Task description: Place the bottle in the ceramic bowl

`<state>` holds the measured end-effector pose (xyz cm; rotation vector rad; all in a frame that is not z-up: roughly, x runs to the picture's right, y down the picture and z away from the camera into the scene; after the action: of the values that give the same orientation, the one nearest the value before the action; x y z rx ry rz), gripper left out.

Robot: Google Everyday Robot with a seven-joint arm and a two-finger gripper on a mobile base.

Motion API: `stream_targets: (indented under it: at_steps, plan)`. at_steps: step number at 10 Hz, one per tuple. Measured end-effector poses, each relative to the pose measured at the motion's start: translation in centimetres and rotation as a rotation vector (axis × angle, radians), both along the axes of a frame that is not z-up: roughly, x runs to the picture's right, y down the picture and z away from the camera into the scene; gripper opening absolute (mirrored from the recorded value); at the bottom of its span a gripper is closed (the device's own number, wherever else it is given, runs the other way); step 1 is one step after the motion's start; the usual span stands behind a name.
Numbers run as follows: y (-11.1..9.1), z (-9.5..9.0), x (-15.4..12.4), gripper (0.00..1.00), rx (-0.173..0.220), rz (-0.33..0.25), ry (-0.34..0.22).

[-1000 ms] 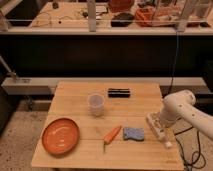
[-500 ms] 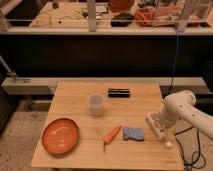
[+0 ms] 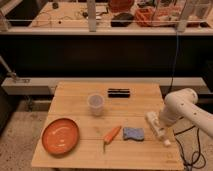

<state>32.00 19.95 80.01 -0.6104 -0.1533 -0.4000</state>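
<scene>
Bottle (image 3: 163,137): lies on its side at about 4 o'clock on the surface (image 3: 75,95), near the right edge and just beside the blue sponge (image 3: 133,133).
Claw (image 3: 154,121): low at the bottle's far end; I cannot tell whether it is open or clamped.
Handling: probably light, thin stiff plastic. It is smooth and round, so likely to roll or slip.
Hold: across the body at mid-length, clear of the cap.
Ceramic bowl (image 3: 60,135): at 8 o'clock, well apart from the bottle; the carrot (image 3: 111,135) lies between them.
</scene>
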Motion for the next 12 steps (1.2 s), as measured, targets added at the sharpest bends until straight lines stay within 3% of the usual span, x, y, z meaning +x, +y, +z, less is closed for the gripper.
stream_targets:
  at_steps: [2, 4, 5, 9, 10, 12]
  plan:
    - [-0.2, -0.4, 0.0, 0.56, -0.002, 0.000, -0.001]
    - [-0.5, -0.6, -0.1, 0.69, 0.001, 0.000, -0.003]
    - [-0.4, -0.7, 0.0, 0.68, -0.005, 0.000, -0.002]
    - [-1.9, -1.7, 0.1, 0.32, -0.028, -0.024, -0.012]
    - [-1.8, -1.5, -0.1, 0.28, -0.031, -0.031, -0.013]
    - [-1.5, -0.7, -0.8, 0.36, -0.028, -0.048, -0.023]
